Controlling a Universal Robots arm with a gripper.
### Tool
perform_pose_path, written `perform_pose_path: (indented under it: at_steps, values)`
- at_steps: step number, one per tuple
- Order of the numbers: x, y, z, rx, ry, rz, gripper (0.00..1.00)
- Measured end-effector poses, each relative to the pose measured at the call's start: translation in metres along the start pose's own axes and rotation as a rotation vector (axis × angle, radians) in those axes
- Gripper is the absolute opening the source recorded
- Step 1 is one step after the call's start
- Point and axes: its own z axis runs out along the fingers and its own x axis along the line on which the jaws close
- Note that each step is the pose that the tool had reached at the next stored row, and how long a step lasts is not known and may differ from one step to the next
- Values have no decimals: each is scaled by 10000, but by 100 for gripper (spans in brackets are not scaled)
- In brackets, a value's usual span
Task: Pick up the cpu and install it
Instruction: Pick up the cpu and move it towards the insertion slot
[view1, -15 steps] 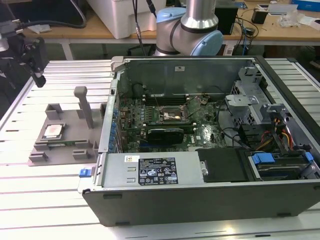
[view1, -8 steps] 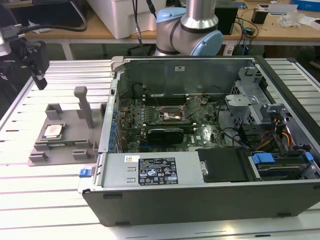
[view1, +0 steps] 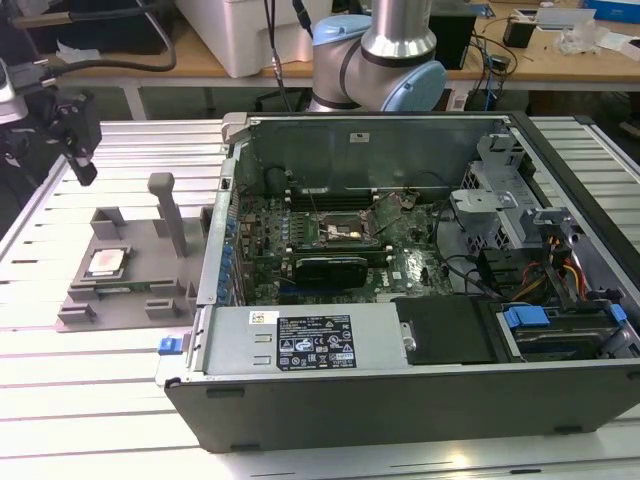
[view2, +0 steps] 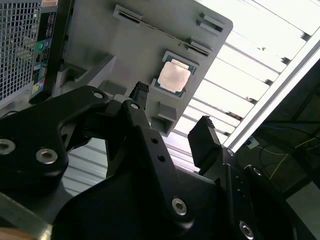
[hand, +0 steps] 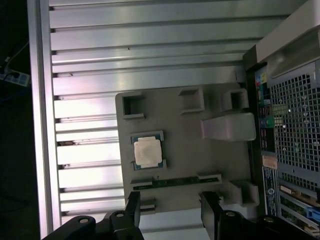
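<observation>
The cpu (view1: 105, 262) is a small square chip with a silvery top, lying flat in a recess of the grey fixture plate (view1: 150, 275) to the exterior view's left of the computer case. It shows in both wrist views (view2: 174, 77) (hand: 147, 151). My gripper (view1: 84, 168) hangs well above the plate, toward the exterior view's upper left. Its black fingers (view2: 202, 134) stand apart with nothing between them, so the gripper (view2: 172, 115) (hand: 171, 206) is open and clear of the chip. Inside the case, the black socket frame (view1: 345, 232) sits on the motherboard.
The open computer case (view1: 400, 400) stands on a slatted metal table (view1: 90, 400), its wall close beside the plate. Upright posts (view1: 172, 215) rise from the plate near the chip. The table edge (hand: 40, 125) lies past the plate. Workbenches stand behind.
</observation>
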Motion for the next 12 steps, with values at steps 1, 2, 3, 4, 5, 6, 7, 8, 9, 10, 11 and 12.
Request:
perform_pose_path:
  at_steps: [1, 2, 3, 4, 5, 6, 7, 8, 9, 10, 11, 12]
  values:
    - [0, 0, 7, 0, 0, 0, 60]
    - [0, -1, 13, 1, 0, 0, 60]
    - [0, -1, 19, 0, 0, 0, 60]
    - [1, -1, 27, 1, 1, 0, 60]
    - [1, -1, 32, 1, 0, 0, 60]
    - [1, -1, 39, 0, 1, 0, 60]
    - [1, -1, 44, 0, 0, 0, 60]
    - [1, -2, 53, 0, 0, 0, 60]
    - [1, -2, 59, 0, 1, 0, 60]
    - [2, -2, 67, 0, 0, 1, 60]
    - [2, -3, 73, 0, 0, 0, 60]
    - [2, -3, 85, 1, 0, 0, 60]
